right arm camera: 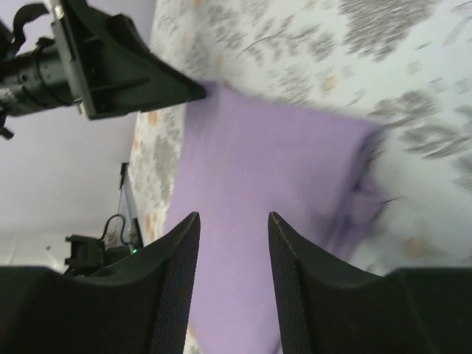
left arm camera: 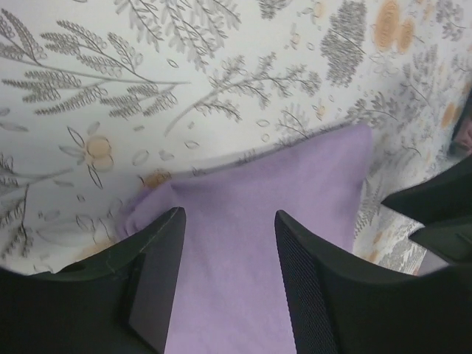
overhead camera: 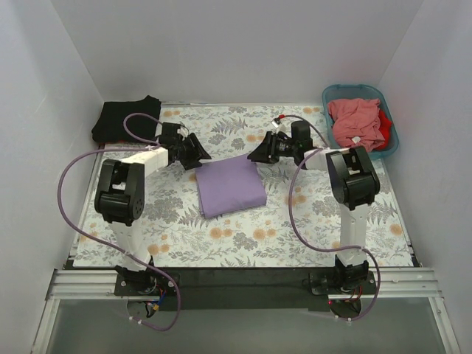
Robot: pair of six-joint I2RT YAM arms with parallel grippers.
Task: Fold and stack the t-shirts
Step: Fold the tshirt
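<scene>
Where the purple shirt lies: folded into a neat, roughly square packet in the middle of the floral cloth; flat, slightly turned, with its far edge between the two grippers; it fills the lower part of the left wrist view and the middle of the right wrist view; in the right wrist view a small bulge of fabric sticks out at one corner

Left gripper: released, jaws spread wide with nothing between them; it is at the far left corner of the purple shirt; in its own view the two fingers straddle purple fabric near the folded edge; whether the tips touch the fabric cannot be told; it also shows at the upper left of the right wrist view

Right gripper: released too, jaws apart and holding nothing; it is at the far right corner of the purple shirt, facing the left gripper; its own view shows purple fabric in the gap between the fingers; that view is blurred, so contact cannot be judged

Black shirt: folded, at the far left corner of the floral cloth, well apart from the purple shirt

Basket: teal, at the far right corner; a crumpled pink shirt fills it, with a red shirt showing at its right side

Floral cloth: covers the work surface; pale, with grey fern leaves and orange flowers
</scene>
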